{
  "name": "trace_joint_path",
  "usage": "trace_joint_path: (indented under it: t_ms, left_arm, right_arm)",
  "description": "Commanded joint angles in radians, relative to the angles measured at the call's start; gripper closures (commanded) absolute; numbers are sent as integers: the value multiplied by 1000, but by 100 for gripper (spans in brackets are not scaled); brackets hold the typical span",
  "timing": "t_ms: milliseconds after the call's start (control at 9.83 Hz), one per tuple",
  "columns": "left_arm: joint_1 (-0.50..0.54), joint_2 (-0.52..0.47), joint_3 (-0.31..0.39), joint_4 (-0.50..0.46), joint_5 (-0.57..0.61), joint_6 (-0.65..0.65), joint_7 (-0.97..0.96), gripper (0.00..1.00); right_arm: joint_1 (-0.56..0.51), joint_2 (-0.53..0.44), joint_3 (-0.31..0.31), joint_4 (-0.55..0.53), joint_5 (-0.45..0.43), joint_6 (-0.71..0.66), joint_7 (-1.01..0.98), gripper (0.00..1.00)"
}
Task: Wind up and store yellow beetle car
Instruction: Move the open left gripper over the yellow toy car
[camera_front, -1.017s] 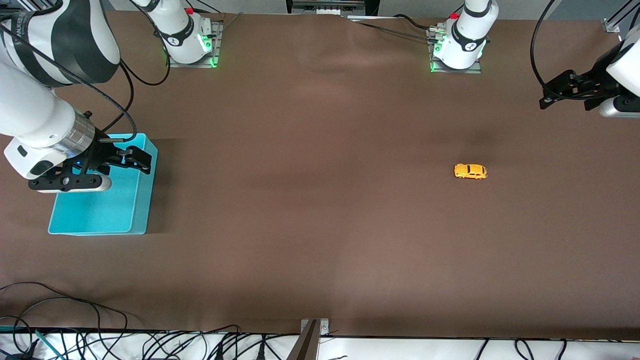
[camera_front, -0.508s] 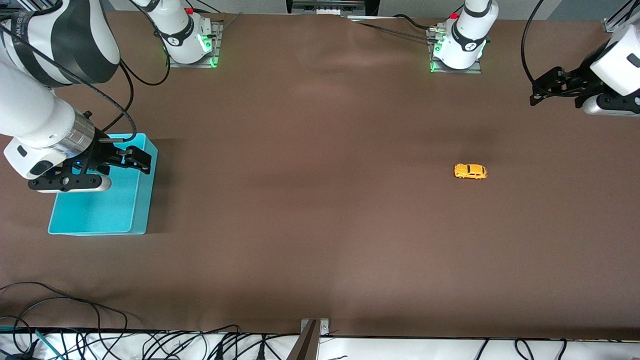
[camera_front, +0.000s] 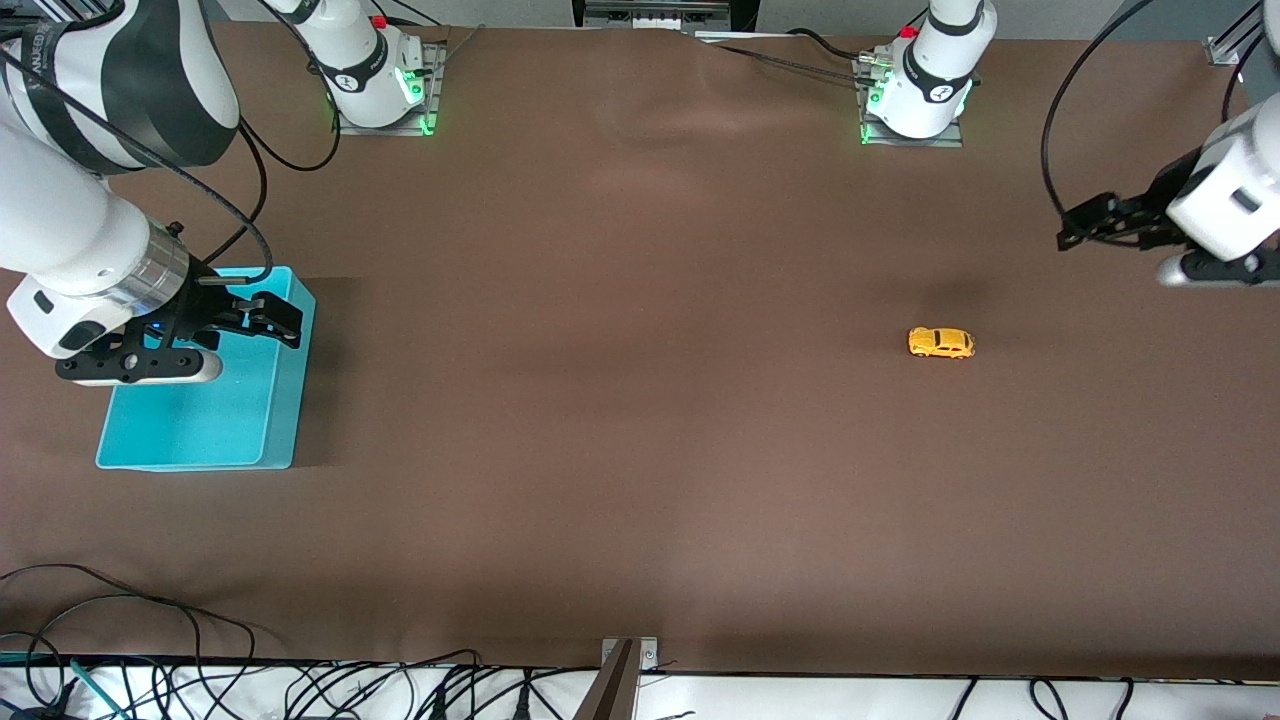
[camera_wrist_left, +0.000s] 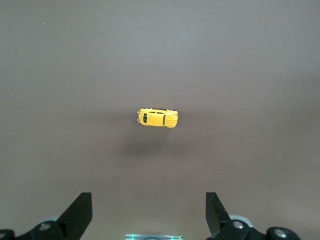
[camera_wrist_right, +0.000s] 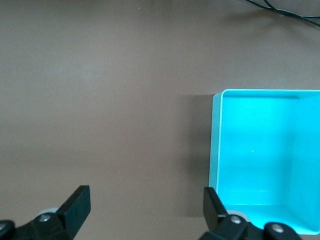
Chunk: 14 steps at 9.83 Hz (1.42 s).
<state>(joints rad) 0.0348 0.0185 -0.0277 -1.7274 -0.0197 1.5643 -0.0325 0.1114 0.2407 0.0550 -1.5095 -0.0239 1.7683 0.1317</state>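
The yellow beetle car (camera_front: 940, 343) stands on its wheels on the brown table, toward the left arm's end. The left wrist view shows the car (camera_wrist_left: 157, 118) alone on the cloth, well ahead of the fingers. My left gripper (camera_front: 1085, 225) hangs open and empty over bare table, apart from the car; in its own wrist view the left gripper (camera_wrist_left: 148, 200) has nothing between the fingers. My right gripper (camera_front: 280, 322) is open and empty over the rim of the blue bin (camera_front: 200, 430), and the right gripper (camera_wrist_right: 145, 195) straddles bare table beside it.
The blue bin (camera_wrist_right: 216, 145) is an open turquoise box with nothing in it, at the right arm's end of the table. Cables (camera_front: 150, 640) lie along the table's edge nearest the front camera. Both arm bases (camera_front: 915, 100) stand along the table's edge farthest from that camera.
The left arm has swung its gripper lower and turned it toward the car's part of the table. The right arm, the car and the bin have not moved.
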Motion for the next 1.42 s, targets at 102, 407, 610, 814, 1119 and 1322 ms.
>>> trace_joint_path:
  t_ms: [102,407,610,814,1119,1322]
  left_arm:
    - [7,-5,-6,-24,55,23,5,0]
    - [13,0,-5,-140,57,188,-1,0]
    - [22,0,-6,-255,57,328,-1,0]
    - [22,0,-6,-358,57,457,5,0]
    - [23,3,-6,-509,57,631,234,0]
    - [39,27,-6,-527,57,634,446,0]
  right_arm:
    - [-6,-8,2,8,13,-18,-15,0]
    - [-6,-8,2,8,13,-20,-15,0]
    - [-6,-8,2,8,13,-20,-15,0]
    - [-6,-8,2,8,13,-20,-15,0]
    - [-7,-8,-1,8,13,-20,-18,0]
    - [-7,-8,-1,8,13,-20,-18,0]
